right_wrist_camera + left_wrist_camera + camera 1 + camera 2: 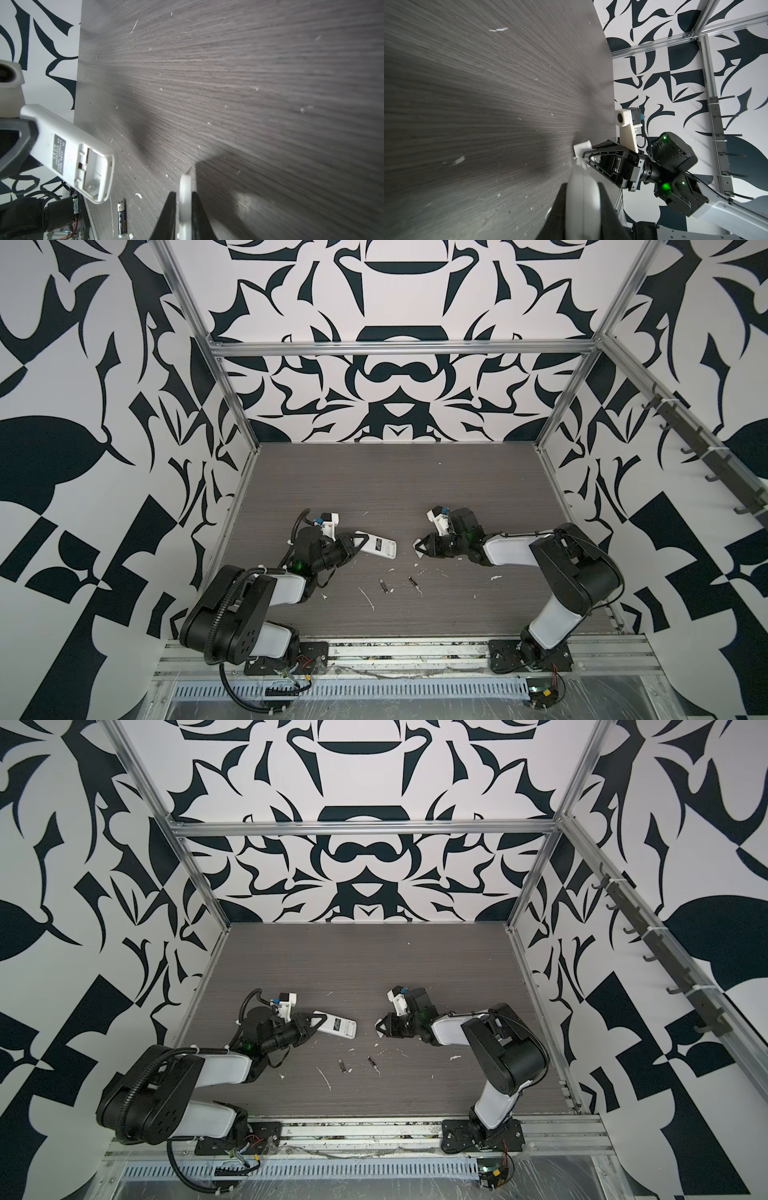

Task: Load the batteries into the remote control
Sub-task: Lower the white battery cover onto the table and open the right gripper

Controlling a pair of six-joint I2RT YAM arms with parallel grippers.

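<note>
The remote control is held above the table, white back up, with its black label showing. My left gripper is shut on its near end. In the right wrist view the remote control shows an open, empty battery bay. Both batteries lie loose on the table in front of it; one battery shows in the right wrist view. Right of the remote, my right gripper is shut on the small white cover plate, held edge-on just above the table.
White scraps litter the grey wood-grain table around the batteries. An aluminium rail carrying both arm bases runs along the front edge. Patterned walls and frame posts close off the other three sides.
</note>
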